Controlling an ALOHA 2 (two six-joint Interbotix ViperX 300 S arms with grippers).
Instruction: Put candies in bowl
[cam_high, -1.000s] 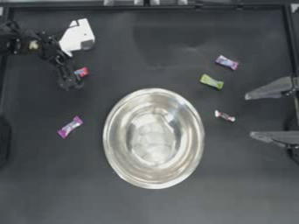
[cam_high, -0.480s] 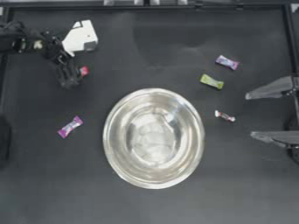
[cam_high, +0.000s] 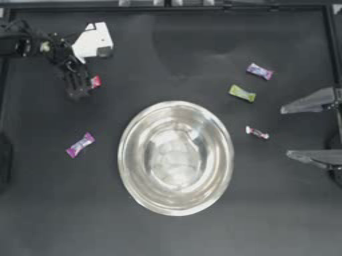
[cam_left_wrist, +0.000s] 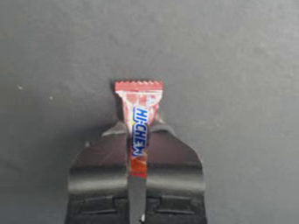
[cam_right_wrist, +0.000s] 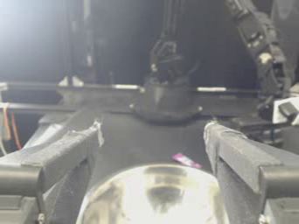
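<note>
My left gripper (cam_high: 80, 89) is at the table's upper left, shut on a red-pink candy (cam_high: 95, 81). In the left wrist view the candy (cam_left_wrist: 138, 103) stands pinched between the closed jaws (cam_left_wrist: 137, 133) over the dark table. The silver bowl (cam_high: 175, 157) sits in the middle, and its rim also shows in the right wrist view (cam_right_wrist: 154, 175). A magenta candy (cam_high: 80, 145) lies left of the bowl. To the bowl's right lie a purple candy (cam_high: 259, 71), a lime green candy (cam_high: 242, 93) and a red-white candy (cam_high: 256, 132). My right gripper (cam_high: 287, 132) is parked open at the right edge.
The left arm's white wrist part (cam_high: 93, 42) sits above its gripper. A black frame rail (cam_high: 174, 6) runs along the table's far edge. In the right wrist view the magenta candy (cam_right_wrist: 186, 160) shows beyond the bowl.
The left gripper and the red-pink candy have shifted only slightly. The right arm, the bowl and the other candies have not moved.
</note>
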